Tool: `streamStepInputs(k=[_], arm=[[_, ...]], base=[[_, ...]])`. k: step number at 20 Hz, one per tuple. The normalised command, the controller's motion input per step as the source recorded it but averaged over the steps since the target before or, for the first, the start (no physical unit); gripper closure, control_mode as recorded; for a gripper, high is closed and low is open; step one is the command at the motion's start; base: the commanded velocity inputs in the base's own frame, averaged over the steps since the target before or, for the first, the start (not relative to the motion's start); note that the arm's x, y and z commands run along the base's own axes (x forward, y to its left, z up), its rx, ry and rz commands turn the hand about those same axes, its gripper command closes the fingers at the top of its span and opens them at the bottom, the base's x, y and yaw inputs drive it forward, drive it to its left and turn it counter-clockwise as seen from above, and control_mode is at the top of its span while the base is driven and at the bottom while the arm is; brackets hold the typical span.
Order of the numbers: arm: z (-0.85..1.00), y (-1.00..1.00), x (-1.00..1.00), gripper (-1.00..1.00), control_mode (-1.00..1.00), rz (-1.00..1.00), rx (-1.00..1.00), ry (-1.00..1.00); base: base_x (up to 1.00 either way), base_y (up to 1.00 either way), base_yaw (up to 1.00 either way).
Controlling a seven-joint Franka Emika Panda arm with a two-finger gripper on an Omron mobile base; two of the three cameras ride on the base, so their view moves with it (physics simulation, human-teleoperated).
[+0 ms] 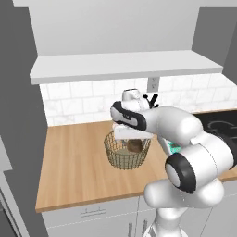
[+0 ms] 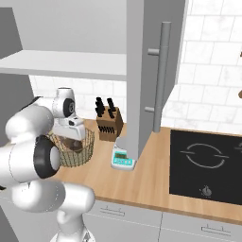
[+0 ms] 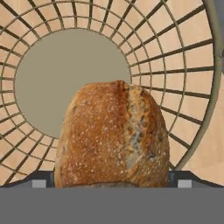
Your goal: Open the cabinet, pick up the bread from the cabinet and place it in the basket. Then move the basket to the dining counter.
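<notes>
The round wire basket (image 1: 127,152) stands on the wooden counter below the open cabinet (image 1: 125,65). The golden-brown bread (image 3: 113,135) is held in my gripper inside it, above the beige base (image 3: 65,78). My gripper (image 3: 112,183) hangs just above the basket rim, pointing down, closed on the loaf, with a dark fingertip pressed against each side of it. From the left base view the bread (image 1: 134,146) shows through the wire under the hand (image 1: 132,132). The cabinet door (image 2: 146,71) stands swung open with its bar handle (image 2: 161,75). The dining counter is out of view.
A knife block (image 2: 109,124) stands behind the basket by the tiled wall. A small teal scale (image 2: 122,160) lies under the open door's edge. A black cooktop (image 2: 208,160) is set into the counter to the right. Bare wood (image 1: 69,162) lies left of the basket.
</notes>
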Motion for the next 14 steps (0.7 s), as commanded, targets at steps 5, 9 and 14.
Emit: streamStepInputs(k=[5, 9, 14], arm=[[0.0, -0.17, 0.35, -1.0, -1.0, -0.18, -0.04, 0.0], [0.0, -0.44, 0.68, -1.0, -1.0, -0.24, 0.0, 0.18], [0.07, -0.38, 0.49, -1.0, -1.0, -0.26, 0.01, 0.1]], base=[[0.0, 0.0, 0.0], [0.0, 0.0, 0.0], [0.0, 0.0, 0.0]])
